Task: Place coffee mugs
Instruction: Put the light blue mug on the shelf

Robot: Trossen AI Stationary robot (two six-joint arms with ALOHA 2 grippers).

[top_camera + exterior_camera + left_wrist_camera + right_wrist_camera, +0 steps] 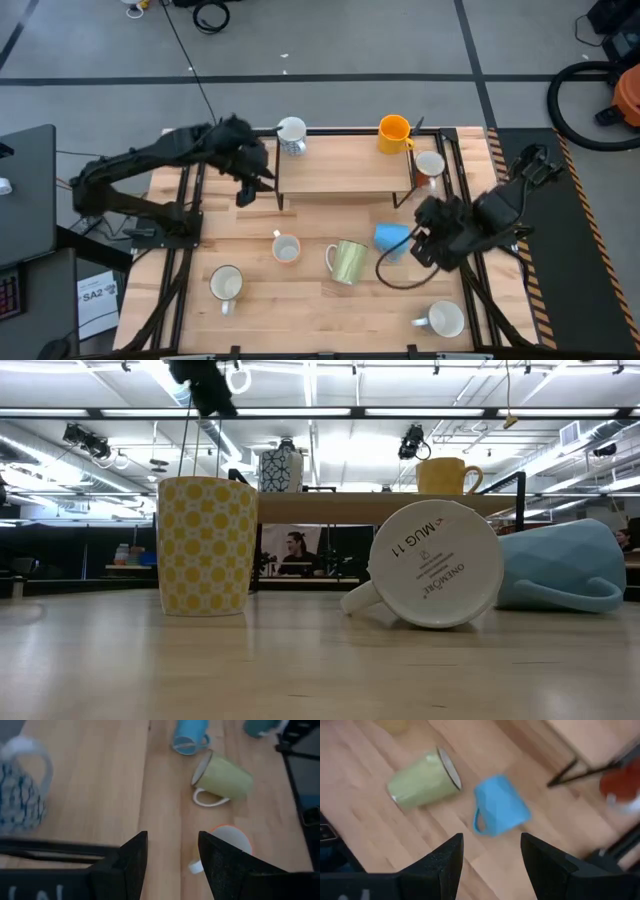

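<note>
A white mug with blue pattern point(291, 135) point(20, 795) and an orange-yellow mug point(394, 133) point(445, 475) stand on a raised wooden shelf point(345, 170). The light blue mug point(392, 238) point(497, 807) and the pale yellow-green mug point(348, 260) point(422, 780) lie on their sides on the table. A mug with a reddish-brown outside point(430, 167) stands right of the shelf. My left gripper point(250, 187) point(172, 865) hovers open and empty at the shelf's left end. My right gripper point(425, 242) point(492, 855) is open above the table, just right of the blue mug.
A small white mug with an orange rim point(286, 248) point(227, 840) stands upright. Other mugs point(226, 284) point(443, 320) sit near the table's near edge. A yellow-patterned mug point(207, 545) stands upright in the low view. A dark cable point(395, 278) loops over the table by the right arm.
</note>
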